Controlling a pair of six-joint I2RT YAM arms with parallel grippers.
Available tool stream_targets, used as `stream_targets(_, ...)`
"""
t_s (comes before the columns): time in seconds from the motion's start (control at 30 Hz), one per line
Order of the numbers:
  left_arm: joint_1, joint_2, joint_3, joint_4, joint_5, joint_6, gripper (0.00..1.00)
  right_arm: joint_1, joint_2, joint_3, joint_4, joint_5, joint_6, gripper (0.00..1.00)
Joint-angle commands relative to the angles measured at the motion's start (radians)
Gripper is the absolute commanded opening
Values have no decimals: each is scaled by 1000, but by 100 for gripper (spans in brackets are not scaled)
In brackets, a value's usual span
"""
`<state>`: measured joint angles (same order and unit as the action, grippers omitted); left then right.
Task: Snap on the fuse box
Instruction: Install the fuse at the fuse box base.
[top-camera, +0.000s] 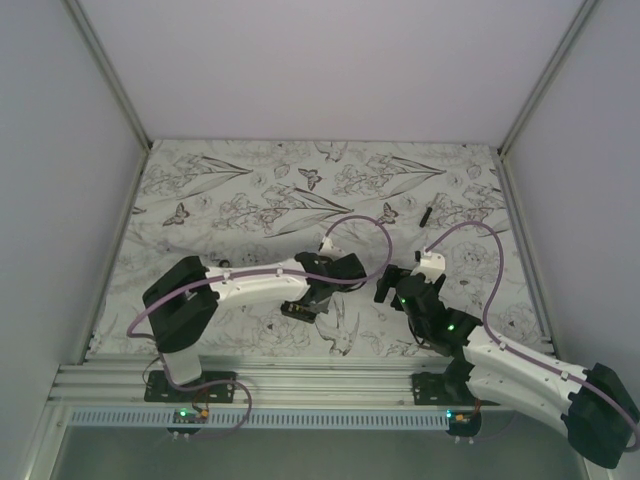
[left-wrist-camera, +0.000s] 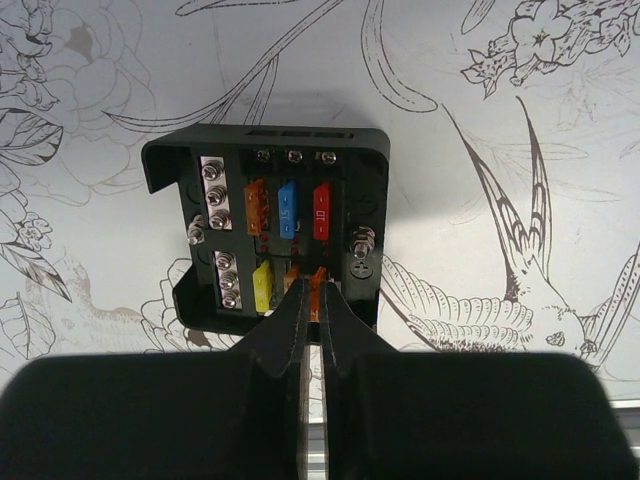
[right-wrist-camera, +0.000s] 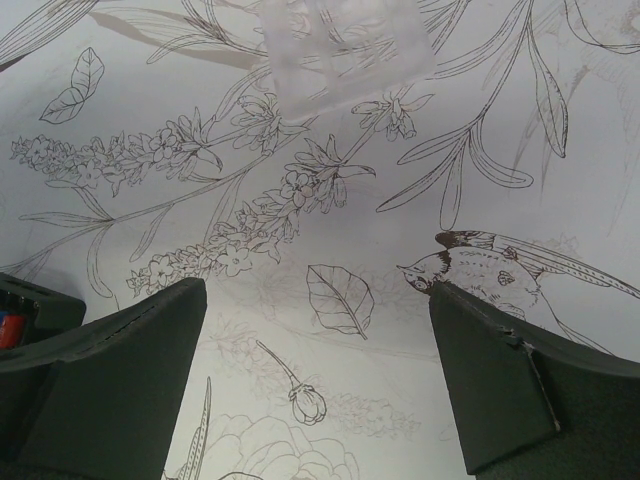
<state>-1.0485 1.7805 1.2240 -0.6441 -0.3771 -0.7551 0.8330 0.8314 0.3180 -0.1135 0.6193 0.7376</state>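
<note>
Hovering at fuse box (left-wrist-camera: 272, 240) near edge, my left gripper (left-wrist-camera: 312, 298) pinched closed; right gripper (right-wrist-camera: 318, 292) agape. Box likely light, rigid: grasp side walls.

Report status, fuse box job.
Left tool shut, tips at fuse box lower row. Right tool open, empty. Box sits on table, fuses exposed. Nothing in the way.

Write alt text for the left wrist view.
The black fuse box lies uncovered on the floral table, showing orange, blue, red and yellow fuses. The left gripper, jaws shut, is at its near fuse row.
</note>
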Motion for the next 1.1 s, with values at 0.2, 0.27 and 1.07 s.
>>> stream_targets(0.2,-36,-25,-90,56,-52,1,0,-9,0,1,7,23,9,100)
stream_targets(0.27,-39,-38,-107,76,-46,8,0,-11,1,1,7,23,9,100)
stream_targets(1.07,-40,-108,-235,155,12,-15,0,-15,23,5,18,11,8,100)
